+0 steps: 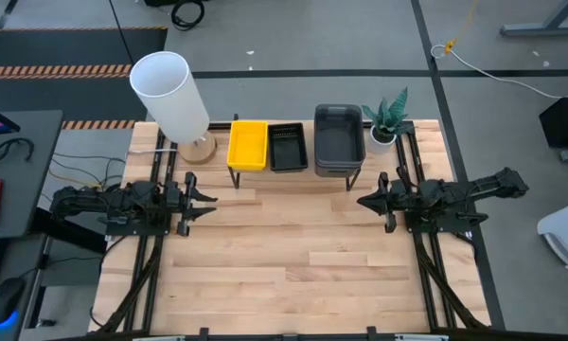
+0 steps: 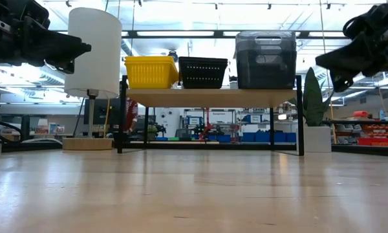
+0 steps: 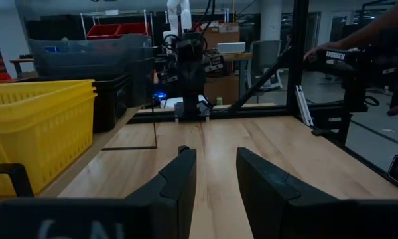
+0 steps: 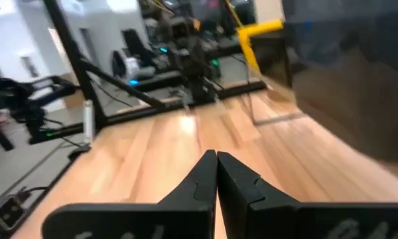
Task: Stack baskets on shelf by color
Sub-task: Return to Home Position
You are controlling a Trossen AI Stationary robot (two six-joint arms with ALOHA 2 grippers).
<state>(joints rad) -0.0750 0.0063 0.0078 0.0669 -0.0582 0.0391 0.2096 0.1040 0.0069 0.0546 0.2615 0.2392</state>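
On the shelf (image 2: 207, 97) at the table's far side, three groups of baskets rest on the wooden plank: yellow (image 1: 248, 145) on the left, black slotted (image 1: 288, 147) in the middle, and a taller smoky-grey stack (image 1: 339, 139) on the right. My left gripper (image 1: 208, 201) hovers open over the table's left part, in front of the shelf, and holds nothing. My right gripper (image 1: 364, 200) hovers shut on the right side, facing the left one, also holding nothing. The left wrist view shows the yellow basket (image 3: 33, 126) close beside my open left gripper (image 3: 212, 154).
A white-shaded lamp (image 1: 170, 95) on a wooden base stands left of the shelf. A small potted plant (image 1: 386, 118) stands at the shelf's right end. The wooden tabletop (image 1: 293, 265) stretches toward the near edge between both arms.
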